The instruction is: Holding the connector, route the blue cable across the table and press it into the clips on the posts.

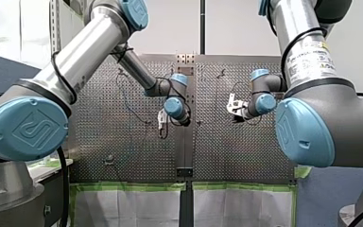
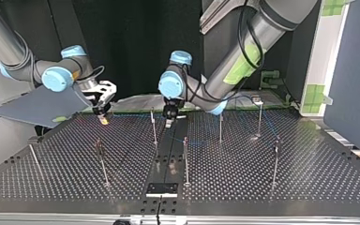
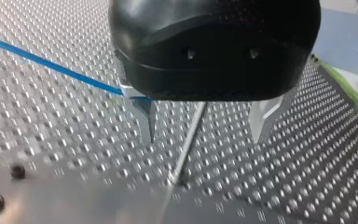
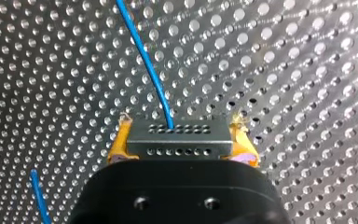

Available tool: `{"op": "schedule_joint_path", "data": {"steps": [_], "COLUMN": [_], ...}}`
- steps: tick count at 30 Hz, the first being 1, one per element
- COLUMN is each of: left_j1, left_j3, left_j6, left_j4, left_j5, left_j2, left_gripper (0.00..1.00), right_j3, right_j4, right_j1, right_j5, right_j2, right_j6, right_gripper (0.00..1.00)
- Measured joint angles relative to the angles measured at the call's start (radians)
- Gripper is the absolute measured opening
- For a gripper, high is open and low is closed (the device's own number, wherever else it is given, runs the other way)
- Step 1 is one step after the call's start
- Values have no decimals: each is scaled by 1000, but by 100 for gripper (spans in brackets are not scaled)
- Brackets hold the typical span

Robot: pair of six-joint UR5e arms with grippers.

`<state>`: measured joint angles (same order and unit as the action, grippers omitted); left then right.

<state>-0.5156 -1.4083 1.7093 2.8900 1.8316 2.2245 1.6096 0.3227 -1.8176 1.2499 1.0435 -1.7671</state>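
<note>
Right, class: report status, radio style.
Right gripper shut on connector, blue cable leading away. Left gripper open, astride a post. No obstruction seen.

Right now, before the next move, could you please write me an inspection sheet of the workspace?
Surface: perforated table, metal.
Job's things: connector, with the blue cable leaving it; thin posts standing upright across the table.
Clutter: nothing seen.
Grippers: right gripper shut on the connector, yellow pads; left gripper open, one post between its fingers.
Cables: blue cable passes beside one left finger; whether it sits in any clip, cannot tell.
Surroundings: green tape beside the table.
</note>
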Motion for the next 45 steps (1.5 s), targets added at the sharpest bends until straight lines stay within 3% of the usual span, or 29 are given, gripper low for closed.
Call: {"op": "schedule_joint_path", "data": {"steps": [5, 12, 22, 32, 36, 45], "left_j1": [-25, -77, -157, -240, -274, -272], "left_j3": [-20, -49, -48, 23, 59, 137], "left_j6": [-4, -13, 45, 124, 142, 157], "left_j4": [41, 89, 37, -39, -42, -24], "left_j5": [1, 21, 97, 160, 176, 200], "left_j2": [-44, -65, -63, 6, 42, 89], "left_gripper": [100, 100, 100, 100, 100, 100], "right_j3": [0, 0, 0, 0, 0, 1], "right_j4": [-16, -22, -24, -55, -57, -56], "right_j1": [10, 18, 28, 36, 36, 36], "right_j5": [0, -1, -1, -1, -1, -1], "right_j2": [7, 53, 65, 79, 84, 85], "right_j6": [3, 6, 6, 23, 24, 22], "right_gripper": [0, 0, 0, 0, 0, 0]}}
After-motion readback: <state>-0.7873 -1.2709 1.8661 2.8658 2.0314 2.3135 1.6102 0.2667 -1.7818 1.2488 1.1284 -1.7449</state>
